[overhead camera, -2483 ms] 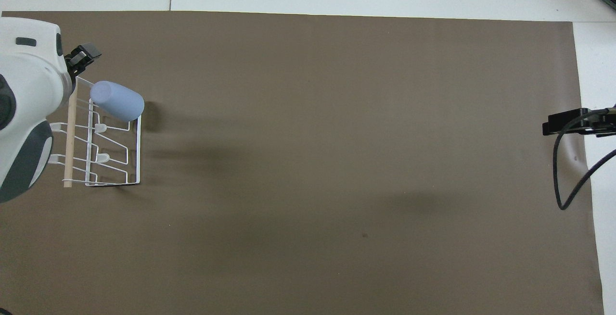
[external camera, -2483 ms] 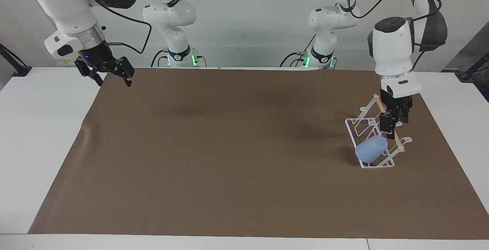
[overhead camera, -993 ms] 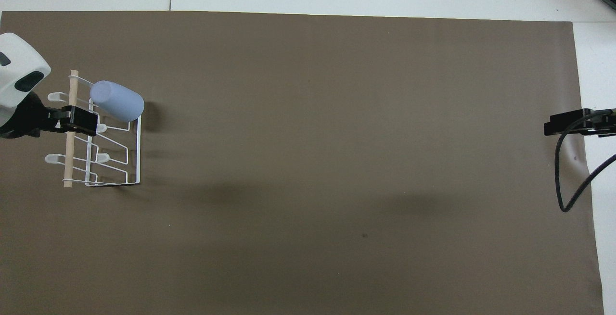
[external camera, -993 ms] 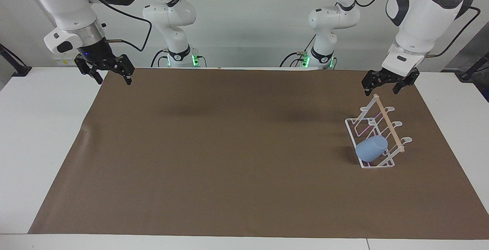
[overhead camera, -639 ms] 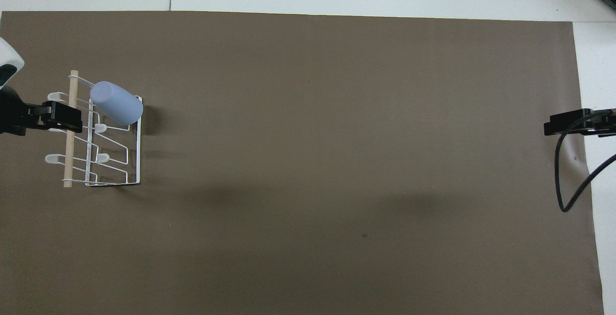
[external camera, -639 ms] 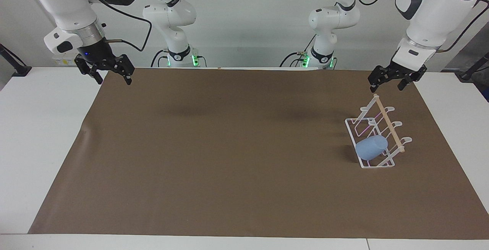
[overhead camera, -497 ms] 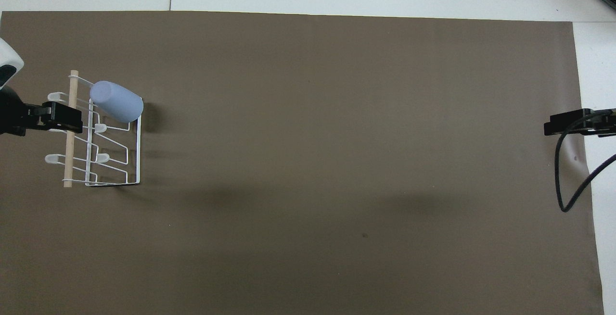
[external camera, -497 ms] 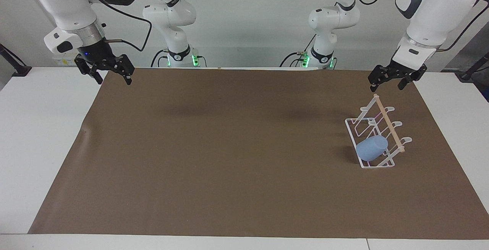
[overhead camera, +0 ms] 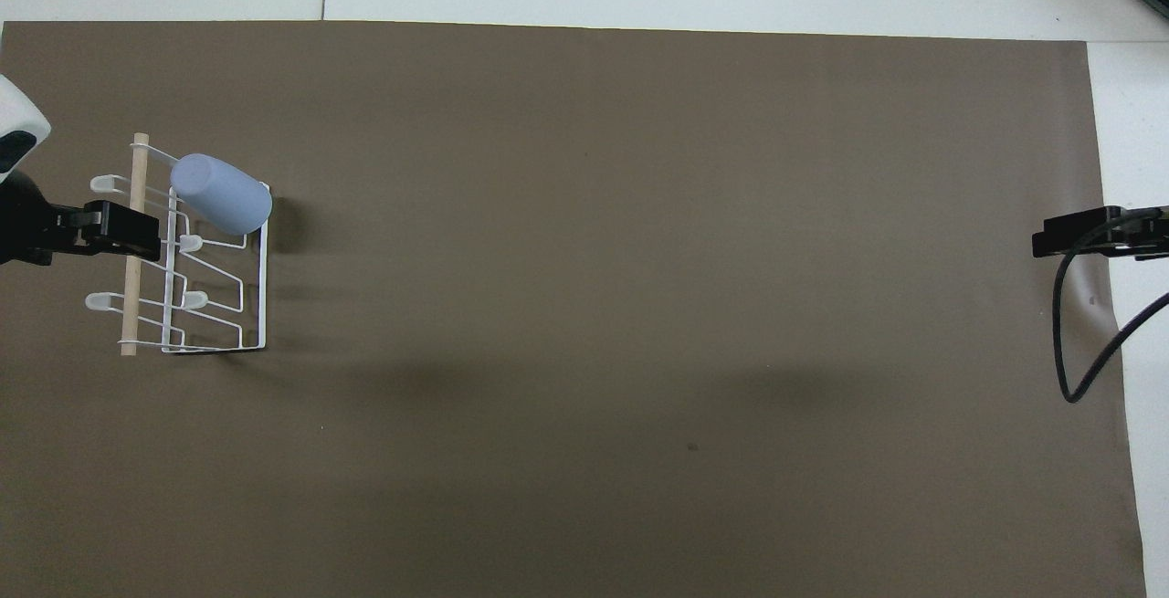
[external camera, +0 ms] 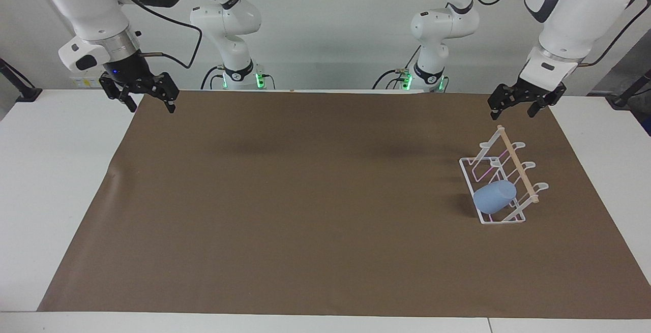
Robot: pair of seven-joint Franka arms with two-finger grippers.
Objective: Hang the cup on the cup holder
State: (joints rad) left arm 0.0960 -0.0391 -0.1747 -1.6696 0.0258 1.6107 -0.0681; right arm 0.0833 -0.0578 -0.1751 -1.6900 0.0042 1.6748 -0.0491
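The light-blue cup [external camera: 494,197] hangs tilted on a prong of the white wire cup holder [external camera: 514,160], at the holder's end farther from the robots. The holder stands on the brown mat toward the left arm's end of the table. In the overhead view the cup [overhead camera: 222,194] sits on the holder [overhead camera: 132,306] in the same way. My left gripper [external camera: 511,113] is open and empty, raised in the air above the holder; from overhead it [overhead camera: 119,225] covers the wooden rod. My right gripper [external camera: 152,109] is open and empty, and waits over the mat's edge at its own end [overhead camera: 1087,237].
A brown mat [external camera: 305,195] covers most of the white table [external camera: 51,195]. The two arm bases stand at the robots' edge. A black cable [overhead camera: 1064,342] hangs from the right arm.
My left gripper has left the holder's rod, risen and drawn back toward its base, open and empty. The cup stays on the holder. The right arm has not moved.
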